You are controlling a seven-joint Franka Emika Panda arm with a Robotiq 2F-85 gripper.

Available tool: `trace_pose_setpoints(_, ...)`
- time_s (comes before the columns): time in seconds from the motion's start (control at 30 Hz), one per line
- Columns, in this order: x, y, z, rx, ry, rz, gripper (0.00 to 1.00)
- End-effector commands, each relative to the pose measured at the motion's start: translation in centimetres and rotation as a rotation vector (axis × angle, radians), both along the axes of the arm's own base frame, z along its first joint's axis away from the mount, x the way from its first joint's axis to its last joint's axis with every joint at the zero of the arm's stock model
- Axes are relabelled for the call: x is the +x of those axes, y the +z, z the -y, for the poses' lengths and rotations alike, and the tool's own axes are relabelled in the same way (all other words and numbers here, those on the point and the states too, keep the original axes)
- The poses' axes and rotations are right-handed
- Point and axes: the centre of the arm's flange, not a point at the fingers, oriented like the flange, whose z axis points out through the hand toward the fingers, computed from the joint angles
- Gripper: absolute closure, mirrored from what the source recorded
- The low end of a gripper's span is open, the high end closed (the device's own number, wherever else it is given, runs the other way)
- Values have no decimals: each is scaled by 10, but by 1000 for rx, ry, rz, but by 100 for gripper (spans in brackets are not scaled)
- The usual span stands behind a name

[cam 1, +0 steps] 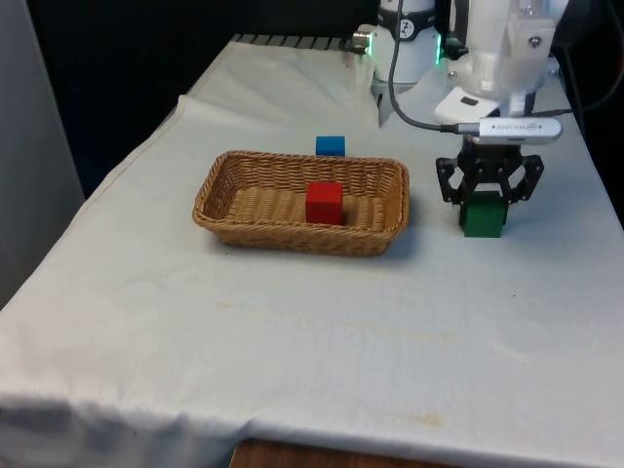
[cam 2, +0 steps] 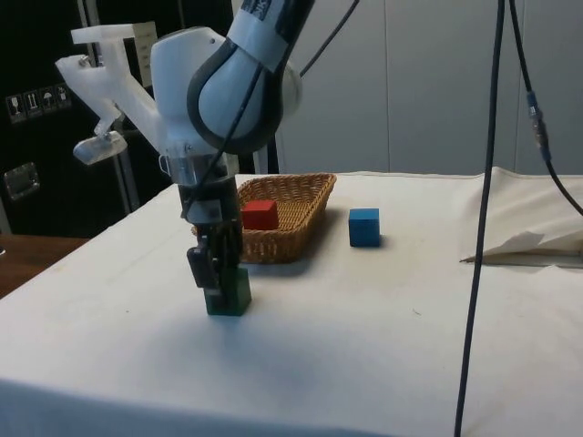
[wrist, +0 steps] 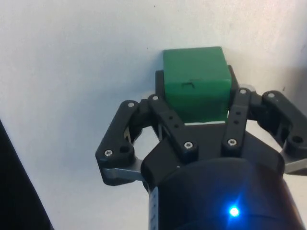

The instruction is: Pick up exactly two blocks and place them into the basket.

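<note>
In the front view, the counter (cam 1: 292,322) under its white cloth lies nearest. A wicker basket (cam 1: 234,216) holds a red block (cam 1: 324,202); a blue block (cam 1: 331,145) sits just behind the basket. Toward the front view's right, the claw (cam 1: 485,203) grasps a green block (cam 1: 483,219).

In the side view, the green block (cam 2: 230,293) rests on the cloth, the claw (cam 2: 219,278) clasped around it, near the basket (cam 2: 301,214).

In the wrist view, the fingers (wrist: 165,117) press both flanks of the green block (wrist: 194,84), a plain matte cube.
</note>
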Motion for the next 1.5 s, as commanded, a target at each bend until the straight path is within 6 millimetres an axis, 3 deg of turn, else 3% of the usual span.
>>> trace_pose_setpoints(0.0,0,-1,-2,8,-4,4,98)
trace_pose_setpoints(0.3,0,2,-1,6,-10,3,98)
trace_pose_setpoints(0.5,-1,25,-1,0,-37,4,98)
trace_pose_setpoints(0.77,-4,45,3,-3,-60,7,98)
trace_pose_setpoints(0.83,-3,42,1,7,-55,11,98)
trace_pose_setpoints(1.03,-6,66,19,-4,-77,8,98)
trace_pose_setpoints(1.47,-11,99,53,-10,-85,16,98)
